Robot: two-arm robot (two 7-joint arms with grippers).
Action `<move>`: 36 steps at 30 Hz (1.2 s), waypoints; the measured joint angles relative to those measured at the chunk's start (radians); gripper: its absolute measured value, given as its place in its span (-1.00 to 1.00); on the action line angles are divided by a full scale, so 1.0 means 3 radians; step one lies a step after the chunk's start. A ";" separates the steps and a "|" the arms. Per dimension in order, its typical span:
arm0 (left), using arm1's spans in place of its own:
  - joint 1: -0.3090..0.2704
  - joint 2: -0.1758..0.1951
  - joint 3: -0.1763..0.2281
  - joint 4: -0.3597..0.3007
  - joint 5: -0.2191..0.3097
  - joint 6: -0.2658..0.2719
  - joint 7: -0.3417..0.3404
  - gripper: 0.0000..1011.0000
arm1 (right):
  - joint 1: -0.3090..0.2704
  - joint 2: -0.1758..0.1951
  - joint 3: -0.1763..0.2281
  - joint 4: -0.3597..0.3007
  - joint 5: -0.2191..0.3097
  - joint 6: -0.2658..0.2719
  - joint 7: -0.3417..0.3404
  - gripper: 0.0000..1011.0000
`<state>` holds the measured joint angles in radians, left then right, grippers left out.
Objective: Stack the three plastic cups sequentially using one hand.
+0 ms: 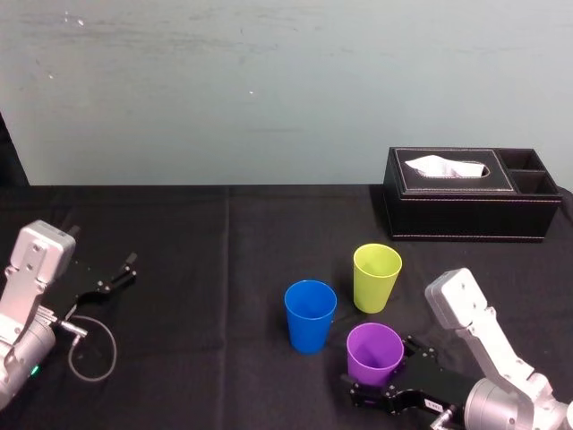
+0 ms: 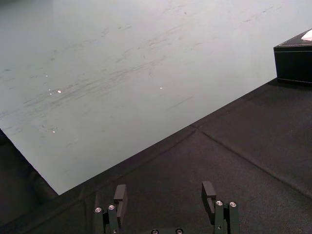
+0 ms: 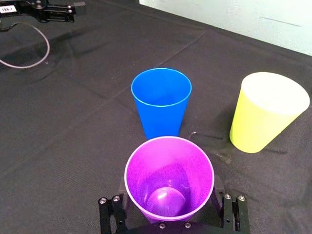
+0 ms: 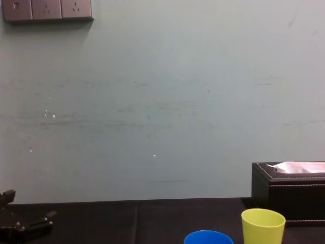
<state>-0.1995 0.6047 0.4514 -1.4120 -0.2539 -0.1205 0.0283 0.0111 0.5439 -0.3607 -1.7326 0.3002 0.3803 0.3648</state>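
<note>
Looks like the first pick-up of the stacking, with no nesting so far. Just near-right of the blue cup (image 1: 310, 315), upright on the worktop (image 1: 197, 269): the purple cup (image 1: 374, 351), straddled low down by the right gripper (image 1: 380, 374), spread apart on both sides and seemingly not pressing yet. Behind-right of the blue cup, close but apart: the yellow-green cup (image 1: 377, 277), also upright and empty.

Next, probably: close gently on the purple wall, lift straight up above the blue rim, carry over the blue cup, lower centred into its mouth. Needs care not to squeeze the thin plastic out of shape, nor to knock the blue cup standing so near.

Far left of the blue cup, parked low over the worktop: the left gripper (image 1: 125, 271), also spread open, holding nothing.

Black cloth over the whole worktop, with a fold line. Farther behind-right of the blue cup, a black tissue box (image 1: 470, 204). Behind all, a pale green scuffed wall (image 1: 269, 90), with wall sockets (image 4: 46, 9) up high.
</note>
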 joint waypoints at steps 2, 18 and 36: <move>0.0000 0.0000 0.0000 0.0000 0.0000 0.0000 0.0000 0.98 | 0.0000 -0.0006 0.0000 0.0008 -0.0007 -0.0001 -0.0001 0.98; 0.0000 0.0000 0.0000 0.0000 0.0000 0.0000 0.0000 0.98 | 0.0011 -0.0069 -0.0010 0.0078 -0.0057 -0.0052 0.0001 0.98; 0.0000 0.0000 0.0000 0.0000 0.0000 0.0000 0.0000 0.98 | 0.0001 -0.0119 0.0018 0.0093 -0.0117 -0.0065 -0.0032 0.98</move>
<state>-0.1995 0.6047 0.4514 -1.4120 -0.2539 -0.1205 0.0283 0.0113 0.5082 -0.3553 -1.7047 0.2651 0.3607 0.3553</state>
